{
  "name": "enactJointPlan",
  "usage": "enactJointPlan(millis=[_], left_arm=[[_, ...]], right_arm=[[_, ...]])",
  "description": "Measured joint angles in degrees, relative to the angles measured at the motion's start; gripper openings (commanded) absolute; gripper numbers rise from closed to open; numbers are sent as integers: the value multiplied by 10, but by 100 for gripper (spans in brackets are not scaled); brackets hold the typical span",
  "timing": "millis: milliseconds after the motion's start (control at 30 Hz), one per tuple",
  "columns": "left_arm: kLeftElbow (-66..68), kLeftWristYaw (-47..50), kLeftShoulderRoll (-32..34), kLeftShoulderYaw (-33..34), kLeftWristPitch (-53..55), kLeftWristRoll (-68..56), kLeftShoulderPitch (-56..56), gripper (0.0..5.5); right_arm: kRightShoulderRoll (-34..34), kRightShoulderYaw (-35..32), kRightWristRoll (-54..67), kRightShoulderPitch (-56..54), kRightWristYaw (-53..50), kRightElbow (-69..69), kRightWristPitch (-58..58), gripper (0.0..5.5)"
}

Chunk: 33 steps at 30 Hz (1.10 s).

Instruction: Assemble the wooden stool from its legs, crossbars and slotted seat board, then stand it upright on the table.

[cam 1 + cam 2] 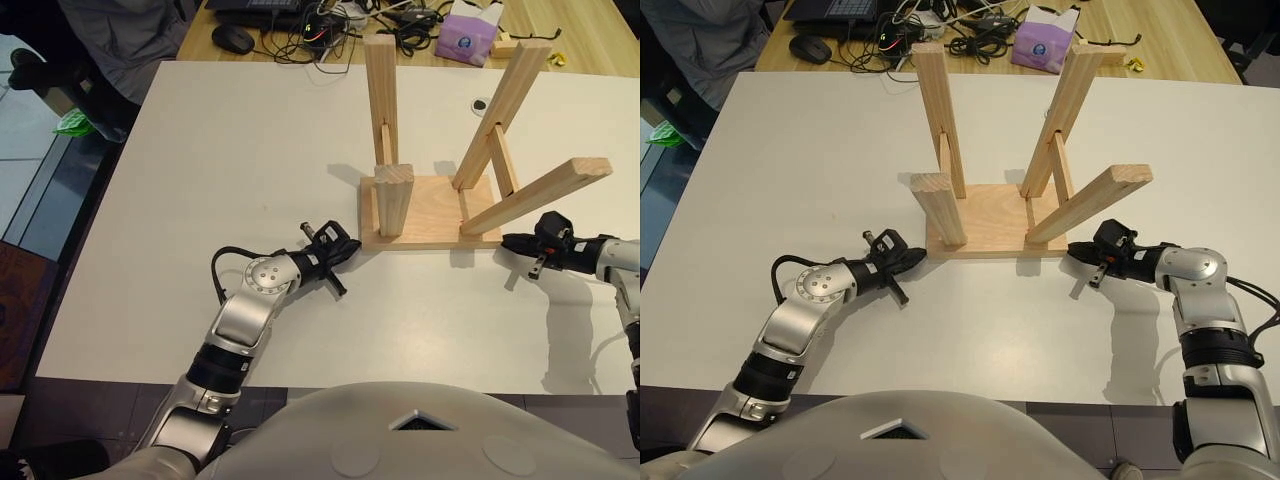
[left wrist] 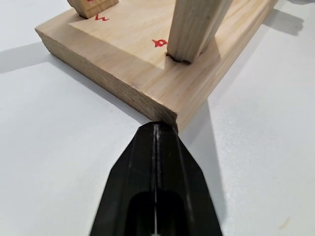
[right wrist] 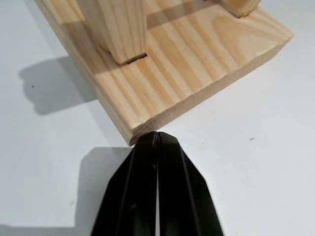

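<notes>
On the white surface (image 1: 200, 180) the wooden stool (image 1: 990, 225) stood upside down, with its seat board (image 1: 430, 215) lying flat and four legs (image 1: 381, 90) set in it and pointing up. Assembly looked largely done, and turning it upright was still left. The left hand (image 1: 345, 248) and right hand (image 1: 1077, 250), both clenched on nothing, rested their tips against the board's two near corners.

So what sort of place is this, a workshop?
More likely an office or a lab than a workshop. Behind the white table stands a wooden desk with a computer mouse, a tangle of cables and a purple tissue pack.
</notes>
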Motion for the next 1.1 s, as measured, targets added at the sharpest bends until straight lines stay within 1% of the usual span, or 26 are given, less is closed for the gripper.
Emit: enactJointPlan(millis=[367,567,633,833,933,1000,1100], left_arm=[[1,-15,9,36,-4,-26,-13,0],[-14,-26,9,44,2,-50,-13,0],[-37,-41,-2,36,2,-71,-17,0],[-53,-43,2,36,13,-84,-18,0],[-45,-39,18,41,7,-74,-21,0],[-1,-31,69,33,-33,-15,-31,0],[54,-15,113,22,-69,55,-47,0]], right_arm=[[7,-18,33,22,22,-43,55,5],[10,-29,41,30,24,-59,79,5],[22,-28,51,33,34,-74,84,5],[27,-37,63,34,37,-91,103,5],[27,-37,62,34,37,-93,104,5],[27,-37,61,36,37,-93,104,5],[27,-37,61,39,37,-93,104,5]])
